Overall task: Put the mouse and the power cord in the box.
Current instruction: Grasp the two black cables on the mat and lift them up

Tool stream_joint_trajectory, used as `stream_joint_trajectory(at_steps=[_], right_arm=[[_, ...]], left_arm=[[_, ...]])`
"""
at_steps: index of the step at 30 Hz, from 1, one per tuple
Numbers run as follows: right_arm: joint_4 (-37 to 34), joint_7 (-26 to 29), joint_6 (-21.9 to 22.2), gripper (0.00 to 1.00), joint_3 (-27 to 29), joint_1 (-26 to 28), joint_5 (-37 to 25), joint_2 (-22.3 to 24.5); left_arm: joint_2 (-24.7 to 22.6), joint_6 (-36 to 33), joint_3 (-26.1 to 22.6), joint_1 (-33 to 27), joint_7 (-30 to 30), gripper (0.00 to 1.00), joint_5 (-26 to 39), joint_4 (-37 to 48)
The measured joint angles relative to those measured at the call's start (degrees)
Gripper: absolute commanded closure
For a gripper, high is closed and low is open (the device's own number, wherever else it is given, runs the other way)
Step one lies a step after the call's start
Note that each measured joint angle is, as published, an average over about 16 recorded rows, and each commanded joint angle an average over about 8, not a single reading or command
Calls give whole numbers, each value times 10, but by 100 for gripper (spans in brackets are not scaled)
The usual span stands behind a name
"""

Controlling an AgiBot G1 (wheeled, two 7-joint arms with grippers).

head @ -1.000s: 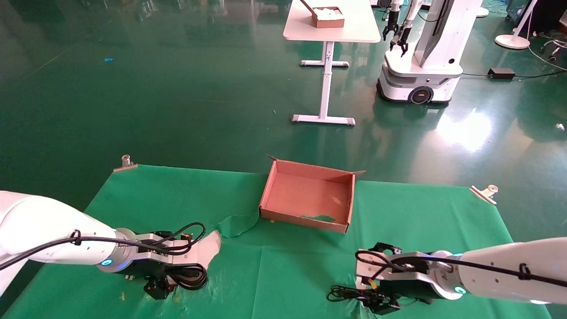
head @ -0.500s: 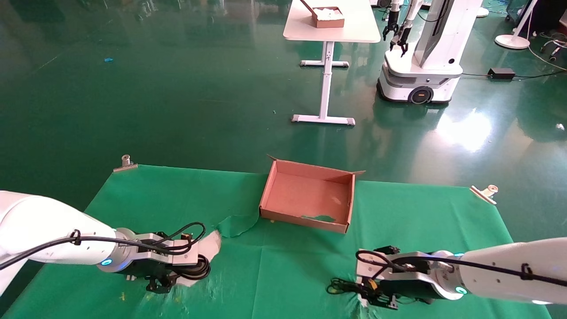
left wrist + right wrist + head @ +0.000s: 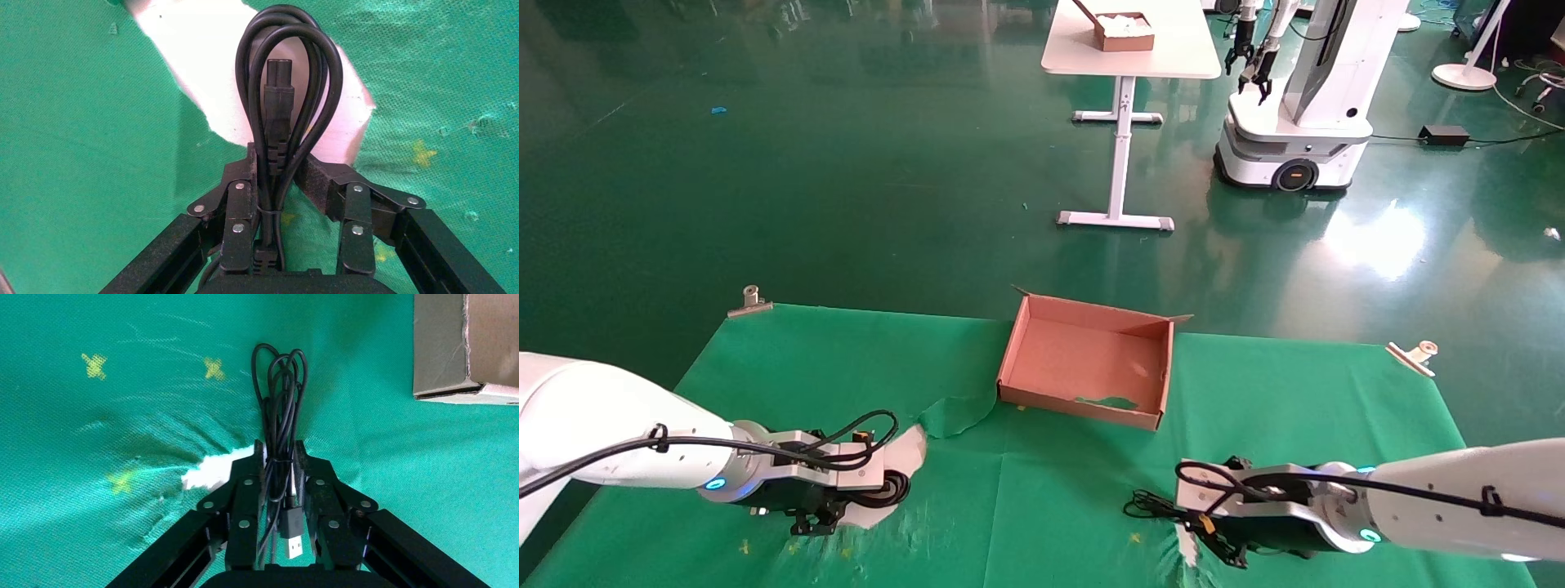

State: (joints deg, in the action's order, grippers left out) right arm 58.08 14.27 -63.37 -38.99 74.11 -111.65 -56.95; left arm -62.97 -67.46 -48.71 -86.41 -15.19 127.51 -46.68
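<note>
- We're clamping the left gripper (image 3: pixel 278 184) on the power cord (image 3: pixel 285 92), bundle running lengthwise between the pads, loops sticking out ahead, low over the green cloth (image 3: pixel 1042 490).
- We're pinching the right gripper (image 3: pixel 278 462) on the thin cable of the mouse; its body isn't visible.
- The box (image 3: pixel 1088 363) is sitting empty, ahead and between both arms: forward-right of the left gripper, forward-left of the right, nearer to the right one.

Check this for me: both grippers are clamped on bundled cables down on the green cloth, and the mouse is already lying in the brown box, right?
Not quite. The head view shows the box empty. The rest holds: the left gripper is shut on the power cord, the right gripper on the thin cable of the mouse, over the green cloth.
</note>
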Motion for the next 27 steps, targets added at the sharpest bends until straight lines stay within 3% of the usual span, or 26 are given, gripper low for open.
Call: stream_joint_trajectory(at_steps=[15, 27], right_arm=[[-17, 0, 18, 100, 25, 44, 7, 17], [-51, -1, 38, 100, 60, 127, 6, 53]], left_arm=[[-11, 4, 19, -42, 13, 100, -26, -40], [-113, 113, 15, -87, 107, 100, -76, -25]])
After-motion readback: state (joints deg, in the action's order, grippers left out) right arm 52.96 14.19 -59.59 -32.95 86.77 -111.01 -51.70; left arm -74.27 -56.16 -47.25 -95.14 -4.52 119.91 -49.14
